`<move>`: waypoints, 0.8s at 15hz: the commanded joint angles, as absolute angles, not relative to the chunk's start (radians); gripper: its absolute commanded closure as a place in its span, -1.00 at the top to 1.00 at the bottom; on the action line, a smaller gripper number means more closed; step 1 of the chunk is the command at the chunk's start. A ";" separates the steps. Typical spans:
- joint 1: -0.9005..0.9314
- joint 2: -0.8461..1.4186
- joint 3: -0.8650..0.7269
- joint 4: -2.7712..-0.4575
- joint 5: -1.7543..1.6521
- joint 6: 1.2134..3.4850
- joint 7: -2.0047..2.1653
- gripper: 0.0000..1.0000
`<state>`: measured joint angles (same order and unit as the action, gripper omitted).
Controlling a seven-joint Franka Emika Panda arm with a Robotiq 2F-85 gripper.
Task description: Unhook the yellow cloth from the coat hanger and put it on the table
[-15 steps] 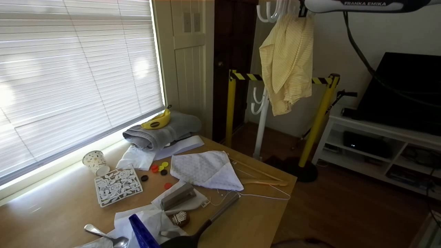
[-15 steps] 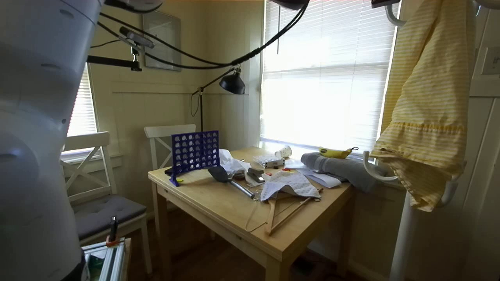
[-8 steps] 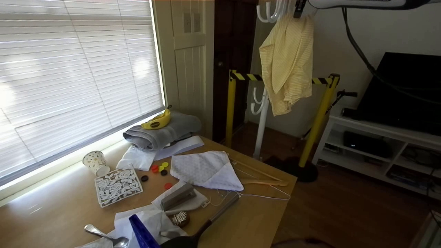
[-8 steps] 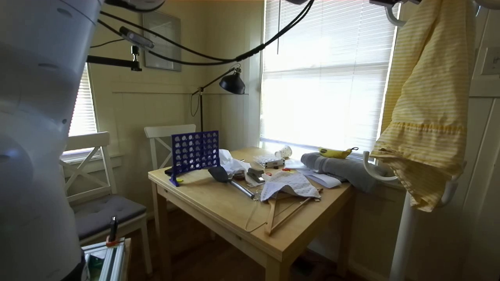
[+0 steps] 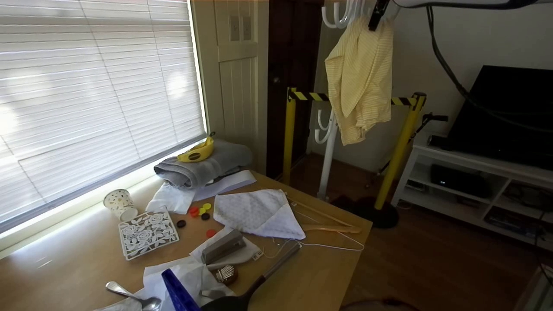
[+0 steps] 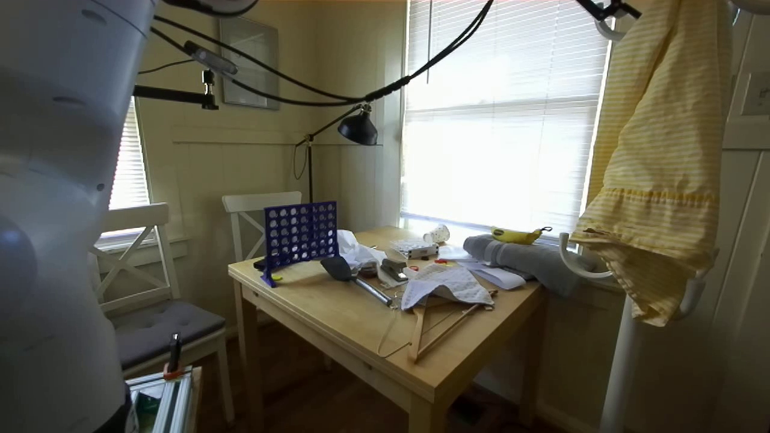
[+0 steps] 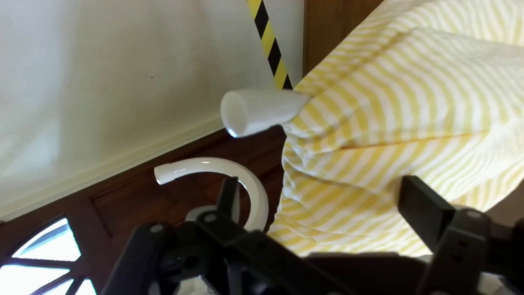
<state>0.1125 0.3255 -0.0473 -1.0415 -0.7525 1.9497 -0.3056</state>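
Note:
The pale-yellow striped cloth [image 5: 362,77] hangs in long folds from the white coat hanger [image 5: 329,160], well above floor level. In the wrist view a white peg [image 7: 258,110] of the stand pokes out of the bunched cloth [image 7: 368,164]. My gripper [image 7: 317,190] is open, its fingers wide apart, with cloth spread across the gap behind them. The right finger [image 7: 425,211] stands in front of the cloth; whether it touches is unclear. In an exterior view one dark finger [image 5: 378,16] overlaps the cloth's top. The wooden table [image 6: 337,319] stands beside the stand.
The table bears a wooden clothes hanger [image 5: 332,228], a white cloth [image 5: 259,214], a grey towel [image 5: 216,160], a spatula [image 5: 276,265] and a blue game rack [image 6: 301,233]. A lower white hook [image 7: 254,192] curves near the left finger. Yellow poles [image 5: 399,151] with striped tape stand behind the stand.
My gripper has opened. The arm has shifted slightly sideways while the finger has tilted against the cloth's top. The cloth hangs as before.

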 commanded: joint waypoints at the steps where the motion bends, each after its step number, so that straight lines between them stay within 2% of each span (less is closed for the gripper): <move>1: 0.090 0.336 -0.042 -1.015 -0.680 1.943 -0.263 0.83; 2: 0.086 0.337 -0.041 -1.015 -0.665 1.946 -0.255 0.76; 3: 0.084 0.336 -0.041 -1.016 -0.657 1.947 -0.247 0.45; 4: 0.083 0.335 -0.041 -1.017 -0.650 1.949 -0.239 0.28; 5: 0.083 0.335 -0.042 -1.017 -0.648 1.950 -0.234 0.28; 12: 0.091 0.337 -0.041 -1.015 -0.657 1.949 -0.214 -0.70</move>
<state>0.0937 0.3255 -0.0447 -1.0415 -0.6771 1.9497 -0.2228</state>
